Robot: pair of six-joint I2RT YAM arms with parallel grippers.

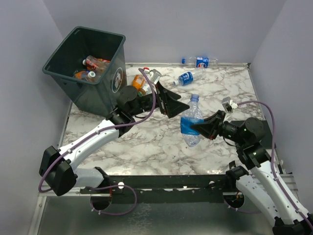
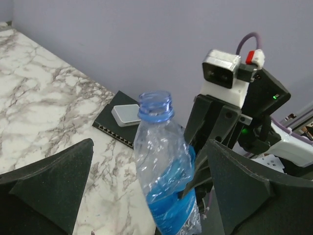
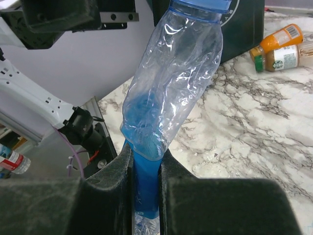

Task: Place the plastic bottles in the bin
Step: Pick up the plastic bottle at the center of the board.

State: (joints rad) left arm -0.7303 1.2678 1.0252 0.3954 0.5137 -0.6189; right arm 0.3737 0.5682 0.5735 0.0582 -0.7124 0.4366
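The marble tabletop [image 1: 146, 142] fills the middle of the scene, with the dark bin [image 1: 98, 95] at its far left corner, standing upright so that its mouth faces up. Several bottles [image 1: 94, 64] already lie inside it, orange-tinted ones among them.

The left arm reaches from the near left towards the centre. Its claw [image 1: 175, 100] is spread wide and holds nothing. The right arm comes in from the near right, and its claw [image 1: 198, 128] is pressed together on a clear bottle [image 1: 192, 117], pinching it low down across its blue label. This bottle is lifted off the tabletop, right of centre and well apart from the bin. It stands roughly upright with a slight lean. Its neck has a blue ring and is open, with no cap on it. The crumpled upper half rises above the right claw's fingers [image 3: 105, 181].

In the left wrist view that upper half sits between the left claw's spread fingers [image 2: 54, 181], apart from both. From above, the nearer fingertip is just beside the bottle's shoulder.

On the tabletop, an orange bottle and a brownish one lie just right of the bin. A clear one [image 1: 154, 76] is beside them, a blue-labelled one [image 1: 186, 78] lies farther right, and another [image 1: 201, 62] rests at the far edge.
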